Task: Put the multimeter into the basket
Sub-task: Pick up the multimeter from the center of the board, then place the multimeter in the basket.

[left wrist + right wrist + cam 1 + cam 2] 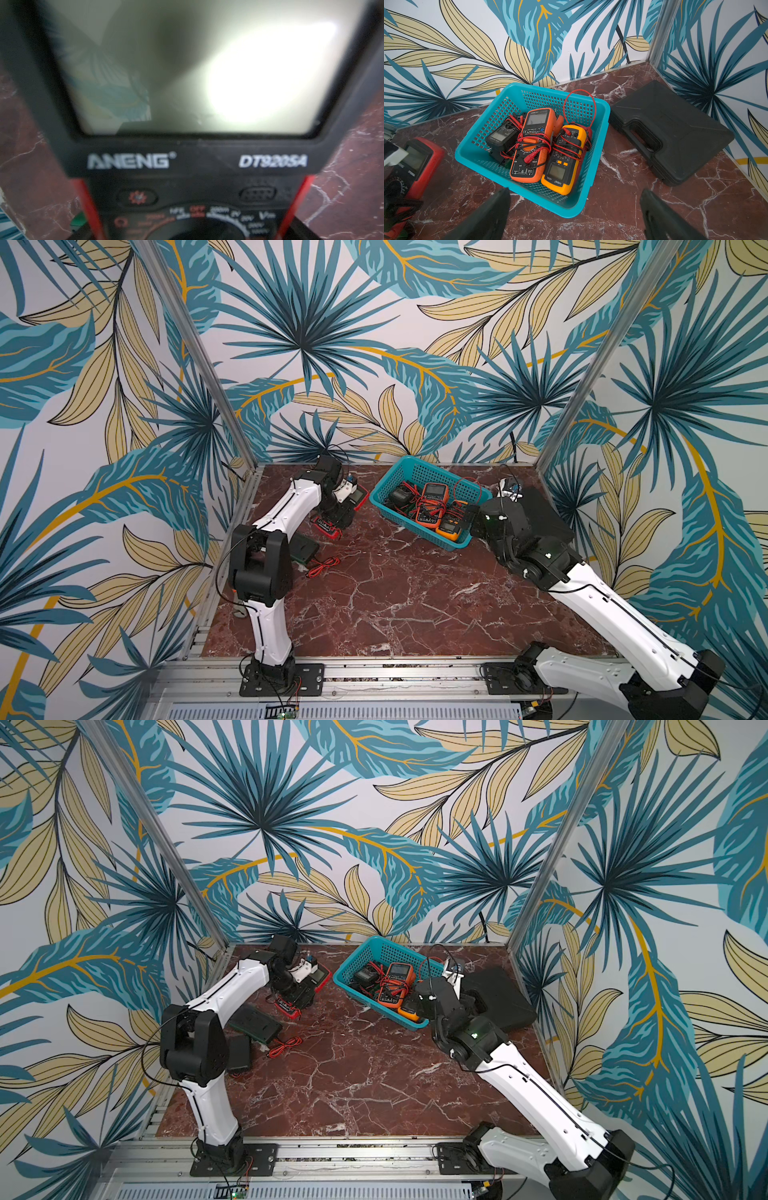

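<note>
A red-and-black multimeter [328,526] is held up over the far left of the marble table, and its screen and dial [197,162] fill the left wrist view. My left gripper [341,512] holds it. The dark fingers [307,230] sit against its red sides and are shut on it. The teal basket [376,493] stands at the back middle and holds an orange meter [533,145], a yellow one [564,164] and a black one [500,137], wound with red leads. My right gripper [575,207] hovers open by the basket's near right corner, with nothing between its fingers.
A black carry case [675,133] lies right of the basket, against the right wall. Two flat black devices [255,1025] and a coil of red lead [324,566] lie near the left arm. The walls close in on three sides.
</note>
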Robot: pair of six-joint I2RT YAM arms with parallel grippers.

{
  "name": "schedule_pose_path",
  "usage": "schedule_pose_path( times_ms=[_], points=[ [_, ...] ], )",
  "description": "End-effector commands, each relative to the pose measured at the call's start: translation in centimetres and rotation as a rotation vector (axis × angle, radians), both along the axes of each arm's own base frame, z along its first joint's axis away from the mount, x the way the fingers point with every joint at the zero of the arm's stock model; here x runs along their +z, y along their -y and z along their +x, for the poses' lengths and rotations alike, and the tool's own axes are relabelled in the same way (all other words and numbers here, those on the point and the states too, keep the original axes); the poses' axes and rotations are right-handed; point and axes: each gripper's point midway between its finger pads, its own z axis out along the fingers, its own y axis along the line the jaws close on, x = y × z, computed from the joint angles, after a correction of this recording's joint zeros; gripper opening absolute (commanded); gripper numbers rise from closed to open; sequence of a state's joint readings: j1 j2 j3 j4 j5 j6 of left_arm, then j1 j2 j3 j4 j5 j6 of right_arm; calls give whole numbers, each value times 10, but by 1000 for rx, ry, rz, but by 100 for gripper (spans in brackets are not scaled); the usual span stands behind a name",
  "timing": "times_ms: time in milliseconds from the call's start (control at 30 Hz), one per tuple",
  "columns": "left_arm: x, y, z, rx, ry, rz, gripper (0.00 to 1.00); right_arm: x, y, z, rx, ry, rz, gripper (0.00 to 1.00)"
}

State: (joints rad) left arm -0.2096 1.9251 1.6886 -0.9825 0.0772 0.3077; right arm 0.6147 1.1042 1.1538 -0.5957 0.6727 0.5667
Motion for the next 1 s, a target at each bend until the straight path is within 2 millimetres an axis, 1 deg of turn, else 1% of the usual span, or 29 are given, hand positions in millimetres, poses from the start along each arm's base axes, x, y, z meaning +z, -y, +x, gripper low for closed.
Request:
schedule_pose_path(
  times_ms=[0, 133, 300, 500, 633, 700, 967],
  points=[
    [52, 21, 18, 79, 89, -151, 0, -6, 1, 3, -4, -9, -26, 100],
    [78, 53, 27, 71, 135, -222, 0, -10, -3, 8, 3, -20, -27, 100],
    [102, 99, 49, 60, 221, -298, 0, -11, -9, 14, 16, -20, -30, 100],
    [116, 147, 68, 31, 292, -373, 3, -12, -12, 19, 17, -20, -42, 99],
    [116, 172, 75, 16, 318, -417, 5, -13, -14, 23, 16, -23, -46, 100],
    [112, 181, 77, 7, 315, -428, 6, -14, -15, 26, 15, -26, -49, 100],
    [97, 198, 94, 10, 322, -453, 7, -22, -24, 33, 35, -48, -33, 100]
  ],
)
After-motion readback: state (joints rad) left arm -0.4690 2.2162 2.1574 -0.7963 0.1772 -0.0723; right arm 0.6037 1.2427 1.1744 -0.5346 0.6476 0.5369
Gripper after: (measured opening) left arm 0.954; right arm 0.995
